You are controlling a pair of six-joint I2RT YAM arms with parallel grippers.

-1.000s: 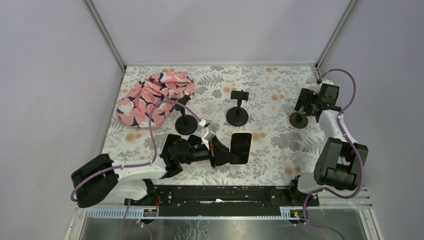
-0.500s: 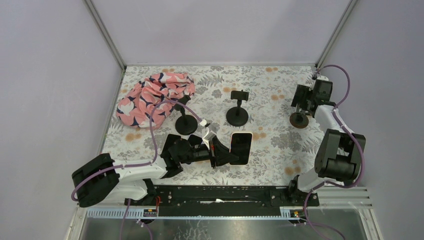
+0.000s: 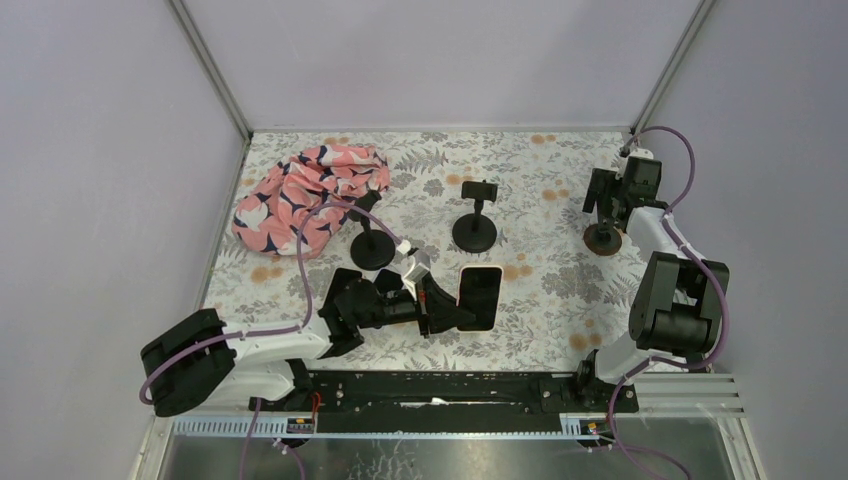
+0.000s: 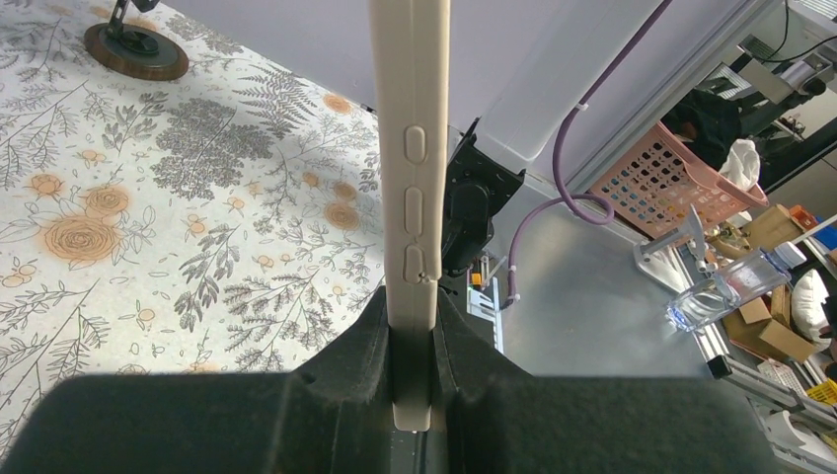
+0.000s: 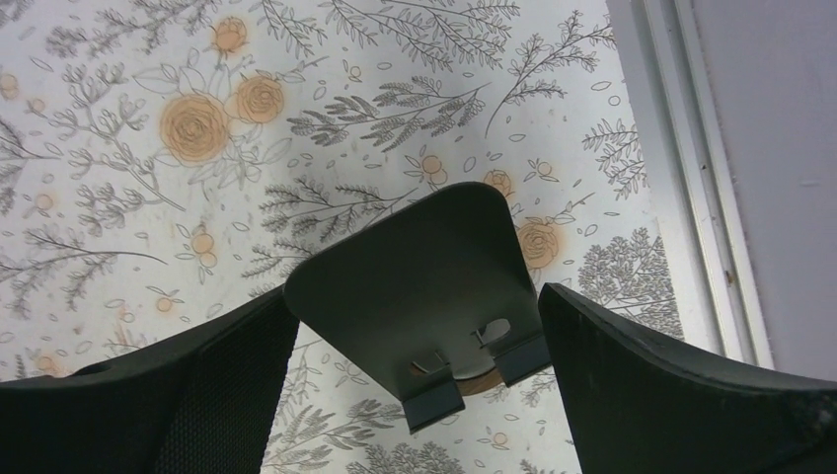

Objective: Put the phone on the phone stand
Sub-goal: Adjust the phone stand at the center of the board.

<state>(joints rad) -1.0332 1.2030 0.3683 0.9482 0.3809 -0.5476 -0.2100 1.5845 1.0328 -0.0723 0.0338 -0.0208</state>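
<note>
At the wrists alone it shows plainly: left gripper pinches the phone edge-on, right gripper gapes around the phone stand.

The top view is lit evenly and softly from above, and only faint, short shadows are cast on the table. Straight lines are kept nearly straight toward the edges of the frame. In the left wrist view the phone is rendered bright and sharp. The left gripper's fingers along the bottom are left dark and soft, and a paler patch of light is seen on the cloth just left of the phone. In the right wrist view the phone stand is shown in dull shade, and the right gripper's fingers in the lower corners are underexposed and slightly blurred.
</note>
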